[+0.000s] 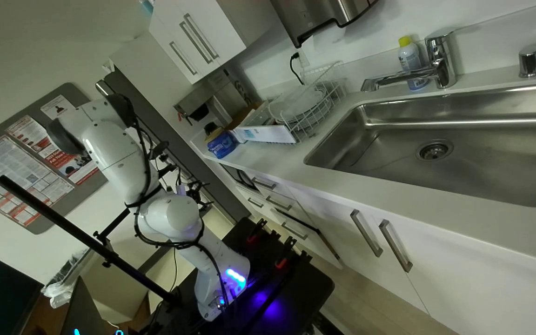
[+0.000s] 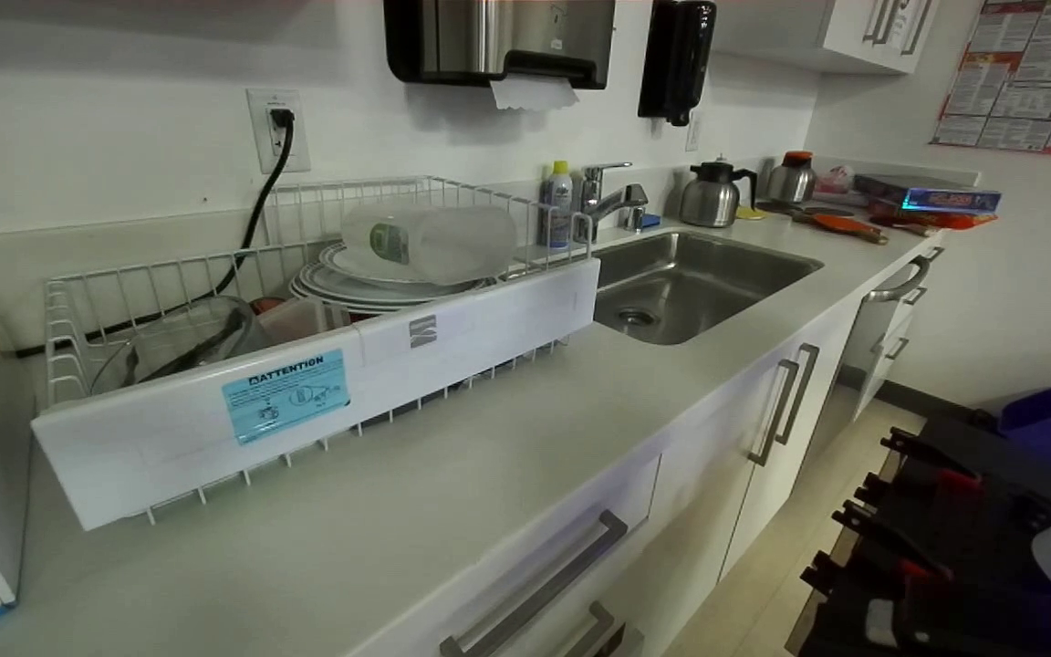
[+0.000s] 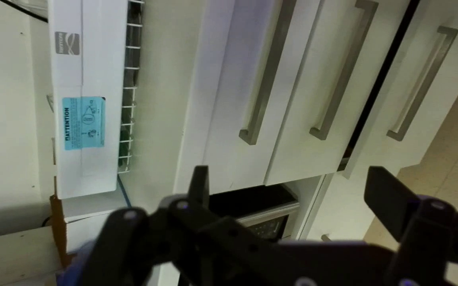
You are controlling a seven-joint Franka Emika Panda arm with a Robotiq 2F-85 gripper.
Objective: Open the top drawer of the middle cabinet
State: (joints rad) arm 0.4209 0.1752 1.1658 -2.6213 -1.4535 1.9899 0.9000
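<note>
A stack of white drawers with grey bar handles stands under the counter. The top drawer [image 3: 229,119] is shut; its handle [image 3: 268,75] shows in the wrist view. The top drawer also shows in both exterior views [image 1: 281,190] [image 2: 525,555]. The drawer below it [image 3: 316,99] looks shut. The third drawer [image 3: 420,75] is a little open, with a dark gap above it. My gripper [image 3: 288,174] is open and empty, its fingers apart from the handles. In an exterior view the gripper [image 1: 203,193] hangs in the air, left of the drawers. It is out of frame in the other exterior picture.
A microwave [image 3: 272,224] sits in a niche beside the drawers. The counter [image 2: 452,484] edge overhangs above, bearing a dish rack [image 2: 325,365] and a sink [image 1: 482,139]. Cabinet doors with handles [image 1: 365,232] stand beside the drawers. The black base cart [image 1: 314,284] stands before them.
</note>
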